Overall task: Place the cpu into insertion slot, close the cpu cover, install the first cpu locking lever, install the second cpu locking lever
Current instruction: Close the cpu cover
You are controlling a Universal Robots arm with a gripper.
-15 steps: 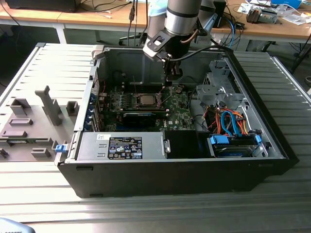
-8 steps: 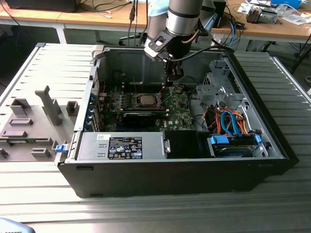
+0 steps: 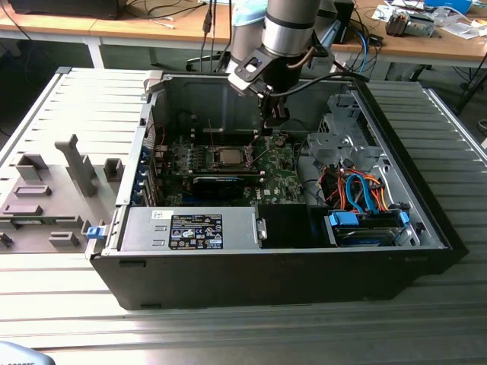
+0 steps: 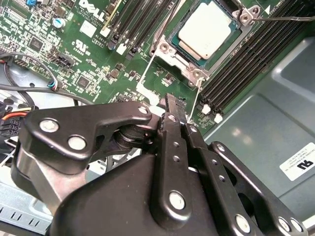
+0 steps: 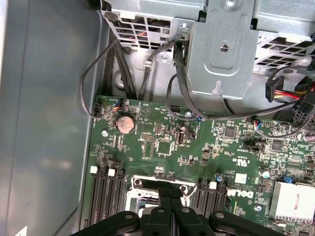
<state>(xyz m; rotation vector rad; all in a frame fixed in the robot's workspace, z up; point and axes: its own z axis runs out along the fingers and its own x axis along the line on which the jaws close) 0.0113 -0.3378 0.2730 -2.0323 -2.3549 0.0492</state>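
Already the cpu (image 4: pixel 209 29) lay under the cpu cover (image 4: pixel 183 63); the gripper (image 4: pixel 173 105), pinched shut and empty, hovered near, likely a narrow tip for pushing the lever wire (image 4: pixel 290 18).

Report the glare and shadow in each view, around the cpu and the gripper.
Second wrist view: light washes the cpu pale on top, while the gripper stands dark, with small glints on its bolts. First wrist view: the grey case wall carries soft pale reflections. Exterior view: the case interior lies in shade, the cpu a pale patch.
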